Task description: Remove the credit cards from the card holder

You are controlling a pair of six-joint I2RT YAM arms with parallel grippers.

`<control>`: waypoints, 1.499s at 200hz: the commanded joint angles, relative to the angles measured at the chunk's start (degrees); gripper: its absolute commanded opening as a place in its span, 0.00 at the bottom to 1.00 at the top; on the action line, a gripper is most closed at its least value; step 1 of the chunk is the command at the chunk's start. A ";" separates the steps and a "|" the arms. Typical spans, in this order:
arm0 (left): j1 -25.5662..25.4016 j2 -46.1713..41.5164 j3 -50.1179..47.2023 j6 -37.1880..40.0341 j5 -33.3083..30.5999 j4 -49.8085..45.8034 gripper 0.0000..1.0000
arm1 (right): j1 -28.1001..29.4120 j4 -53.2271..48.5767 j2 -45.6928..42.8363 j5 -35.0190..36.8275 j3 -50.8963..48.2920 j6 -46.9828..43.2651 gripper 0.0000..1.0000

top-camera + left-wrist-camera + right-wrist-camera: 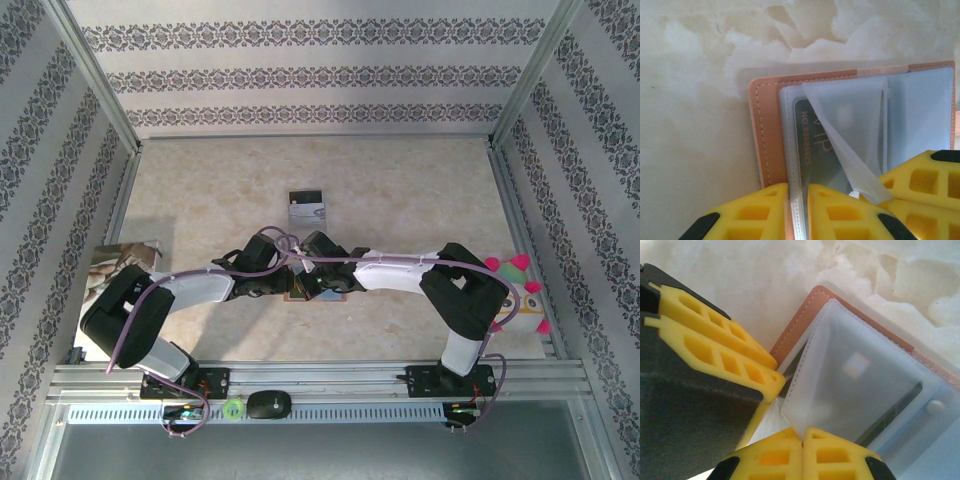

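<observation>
The tan leather card holder (767,125) lies open on the table, under both grippers in the top view (297,293). A grey credit card (812,150) printed "VIP" sits in a clear sleeve on its left half. My left gripper (798,187) is closing on the near edge of that card and on the stitched sleeve edge beside it. My right gripper (802,432) is shut on the corner of a translucent sleeve leaf (855,375), holding it up off the holder (800,320). The right fingers (920,180) show beside the left ones. The two grippers (285,285) (318,285) nearly touch.
A small grey rectangle with a black end (307,208) lies farther back at table centre. A white and pink plush toy (515,285) sits at the right edge and a printed paper (125,255) at the left. A black mouse (268,403) rests on the front rail.
</observation>
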 commanded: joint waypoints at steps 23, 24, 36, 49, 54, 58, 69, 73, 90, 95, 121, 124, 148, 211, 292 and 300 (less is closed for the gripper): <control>-1.30 3.52 0.14 2.58 0.81 -7.88 0.14 | -0.82 2.69 -3.73 1.26 -3.81 4.08 0.00; -1.27 3.57 0.10 2.61 0.91 -7.93 0.14 | -0.82 2.73 -3.83 1.36 -3.93 4.18 0.00; -1.34 3.79 0.03 2.74 1.19 -8.16 0.13 | -0.91 2.86 -4.63 2.19 -5.14 5.28 0.00; -1.33 3.93 -0.17 2.73 1.61 -8.15 0.12 | -0.98 2.70 -5.77 3.45 -6.56 6.48 0.00; -1.33 4.03 -0.07 2.73 1.77 -8.22 0.12 | -0.99 2.59 -6.36 4.01 -7.07 7.08 0.00; -1.39 4.12 -0.01 2.72 1.81 -8.23 0.11 | -0.99 2.47 -6.89 4.35 -7.55 7.52 0.00; -1.41 4.38 -0.16 2.64 2.21 -7.85 0.10 | -1.03 2.30 -8.42 4.82 -8.55 7.83 0.00; -1.44 4.34 -0.13 2.57 2.19 -7.60 0.10 | -1.02 2.01 -8.92 5.15 -8.74 7.99 0.00; -1.50 4.74 -0.04 2.46 2.53 -7.42 0.09 | -1.08 0.52 -10.94 6.89 -9.75 8.75 0.01; -1.45 4.75 -0.04 2.46 2.58 -7.23 0.09 | -1.16 0.12 -11.42 7.36 -10.12 9.10 0.03; -1.64 4.78 0.00 2.39 3.02 -7.04 0.08 | -1.24 -2.71 -14.68 10.36 -12.25 11.43 0.21; -1.68 4.72 0.07 2.38 2.94 -7.02 0.08 | -1.26 -3.23 -15.13 10.99 -12.49 11.75 0.23; -2.08 4.04 0.18 2.83 2.65 -7.42 0.09 | -1.42 -6.99 -19.90 15.28 -14.44 14.52 0.35; -2.63 3.25 0.75 2.92 2.93 -7.18 0.14 | -3.98 -7.21 -20.74 -0.56 -6.55 9.70 0.38; -2.89 4.36 1.23 3.34 3.68 -7.06 0.14 | -3.91 -3.73 -9.78 -8.76 0.47 11.06 0.27; -2.93 4.49 1.28 3.34 3.64 -7.06 0.14 | -3.98 -4.18 -10.17 -8.35 0.69 11.06 0.27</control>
